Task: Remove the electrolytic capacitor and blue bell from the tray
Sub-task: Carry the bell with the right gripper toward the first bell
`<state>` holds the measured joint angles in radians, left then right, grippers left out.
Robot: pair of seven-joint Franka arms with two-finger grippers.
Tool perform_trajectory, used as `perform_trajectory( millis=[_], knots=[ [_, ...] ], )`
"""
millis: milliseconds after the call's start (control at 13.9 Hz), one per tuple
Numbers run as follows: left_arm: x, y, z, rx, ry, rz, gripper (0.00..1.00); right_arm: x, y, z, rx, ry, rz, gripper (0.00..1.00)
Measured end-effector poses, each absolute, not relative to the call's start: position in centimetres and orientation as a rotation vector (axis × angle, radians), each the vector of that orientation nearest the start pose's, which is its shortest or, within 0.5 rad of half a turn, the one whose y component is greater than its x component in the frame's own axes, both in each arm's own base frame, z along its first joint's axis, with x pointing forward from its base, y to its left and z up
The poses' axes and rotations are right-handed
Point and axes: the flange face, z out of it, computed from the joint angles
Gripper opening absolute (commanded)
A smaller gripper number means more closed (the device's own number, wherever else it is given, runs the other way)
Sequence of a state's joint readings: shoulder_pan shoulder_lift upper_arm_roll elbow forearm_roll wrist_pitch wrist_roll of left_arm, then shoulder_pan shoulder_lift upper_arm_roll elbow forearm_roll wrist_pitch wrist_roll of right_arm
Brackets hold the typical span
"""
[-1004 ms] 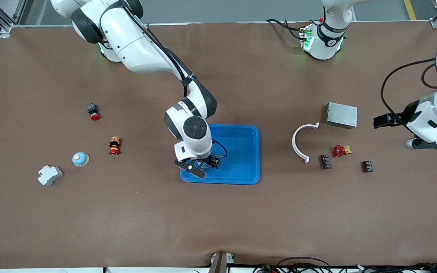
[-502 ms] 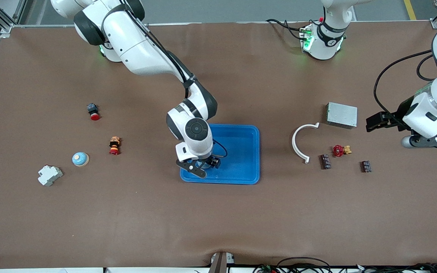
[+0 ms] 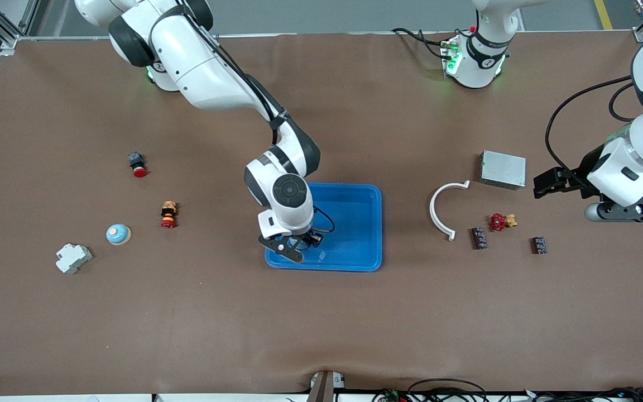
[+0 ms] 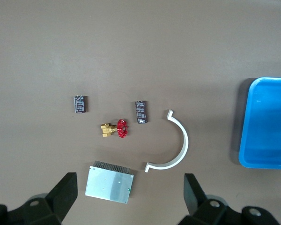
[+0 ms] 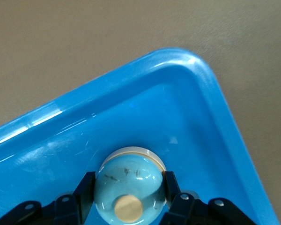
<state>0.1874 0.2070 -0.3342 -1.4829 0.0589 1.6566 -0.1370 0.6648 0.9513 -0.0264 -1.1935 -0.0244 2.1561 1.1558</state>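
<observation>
In the blue tray (image 3: 355,223) at the counter's (image 3: 321,324) middle, right claw (image 3: 293,245) is down in the corner nearest the front camera, toward the right arm's end. Right wrist view: its fingers (image 5: 84,187) are pinched on a light-blue bell (image 5: 129,185) with a tan button on top, one finger touching each side; the bell is inside the tray, close to the tray wall (image 5: 178,61).

A second light-blue bell (image 3: 118,234) sits on the counter toward the right arm's end, just beside a white DIN-rail block (image 3: 73,258). Near it are a small red-and-orange button part (image 3: 168,215) and, farther from the front camera, a black-and-red push button (image 3: 137,164).

Left claw (image 4: 131,197) hangs over the counter at the left arm's end, fingers spread wide, holding nothing. Under it in the left wrist view: a silver metal box (image 4: 109,182), a white curved clamp (image 4: 171,147), a red-handled brass valve (image 4: 116,130), and two dark capacitors (image 4: 80,104) (image 4: 141,112), all apart on the counter. One capacitor lies just beside the valve, the other lies farther toward the left arm's end.
</observation>
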Motion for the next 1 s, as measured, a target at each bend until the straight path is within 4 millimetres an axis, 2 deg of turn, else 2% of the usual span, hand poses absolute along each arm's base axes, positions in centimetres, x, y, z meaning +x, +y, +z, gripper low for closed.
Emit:
perform_trajectory(
  millis=[287, 502, 646, 1004],
  knots=[
    [61.9, -5.2, 55.5, -3.068, 0.013, 0.024, 1.00, 62.7, 44.2, 22.7, -3.063, 0.797, -0.057, 0.00],
    [62.0, -5.1, 55.1, -3.066, 0.013, 0.036, 1.00, 64.5, 41.6, 24.3, -3.093, 0.714, -0.043, 0.00],
    [62.2, -4.9, 54.8, -3.066, 0.008, 0.045, 1.00, 66.2, 38.5, 26.0, -3.117, 0.624, -0.024, 0.00],
    [62.5, -5.7, 53.7, -3.044, 0.017, 0.068, 1.00, 71.2, 28.0, 29.8, -3.142, 0.324, -0.025, 0.00]
  ],
)
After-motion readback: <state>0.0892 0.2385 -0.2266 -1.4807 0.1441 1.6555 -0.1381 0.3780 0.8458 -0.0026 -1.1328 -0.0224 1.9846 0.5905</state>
